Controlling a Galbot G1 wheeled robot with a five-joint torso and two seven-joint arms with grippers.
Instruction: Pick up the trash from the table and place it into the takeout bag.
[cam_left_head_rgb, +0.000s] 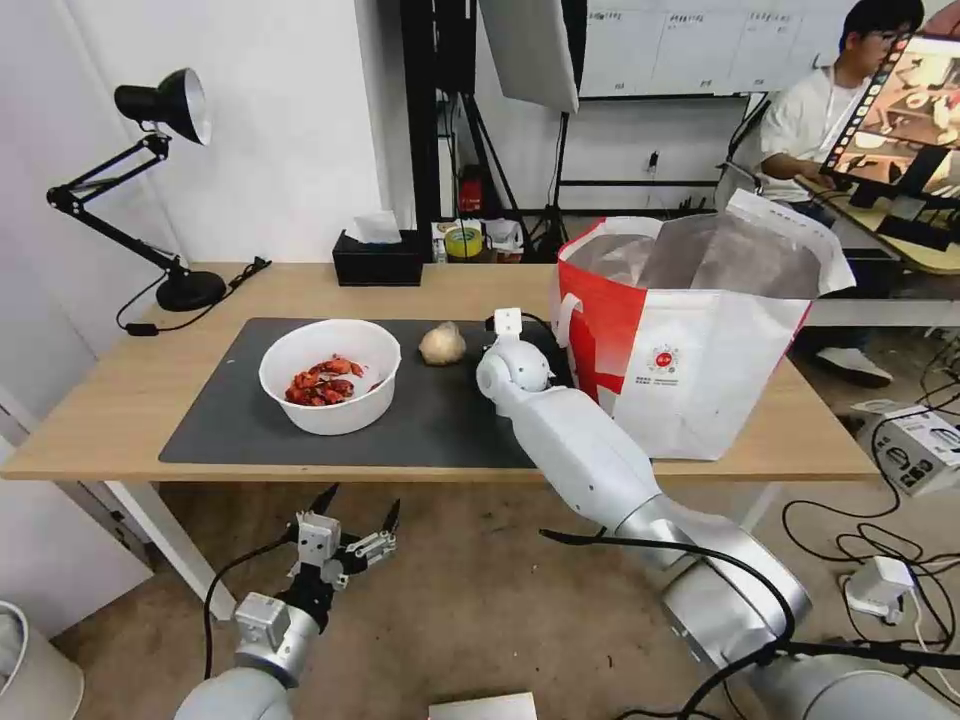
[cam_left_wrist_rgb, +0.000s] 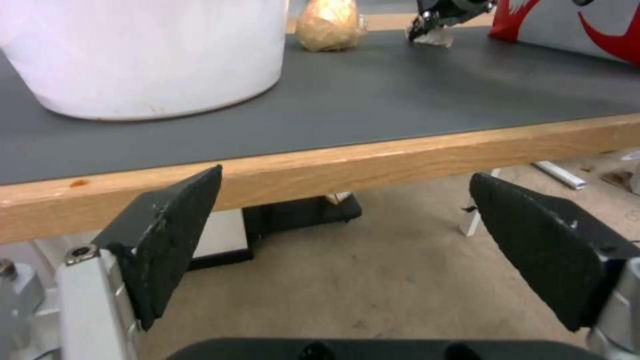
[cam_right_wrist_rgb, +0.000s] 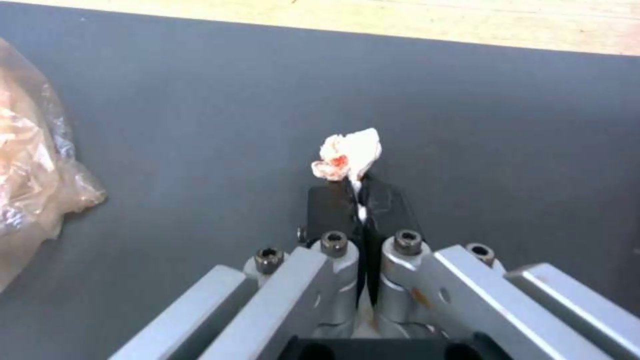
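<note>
My right gripper is shut on the small crumpled white tissue, which has a red stain, low over the dark grey mat beside the takeout bag. The bag stands open at the table's right end, showing its foil lining. A beige wrapped ball lies just left of the right wrist. Left of the ball stands the white bowl of red crayfish shells. Below the table's front edge, over the floor, my left gripper hangs open and holds nothing.
A black desk lamp stands at the table's far left corner and a black tissue box at the back edge. Cables and a white adapter lie on the floor at the right. A white bin sits low left.
</note>
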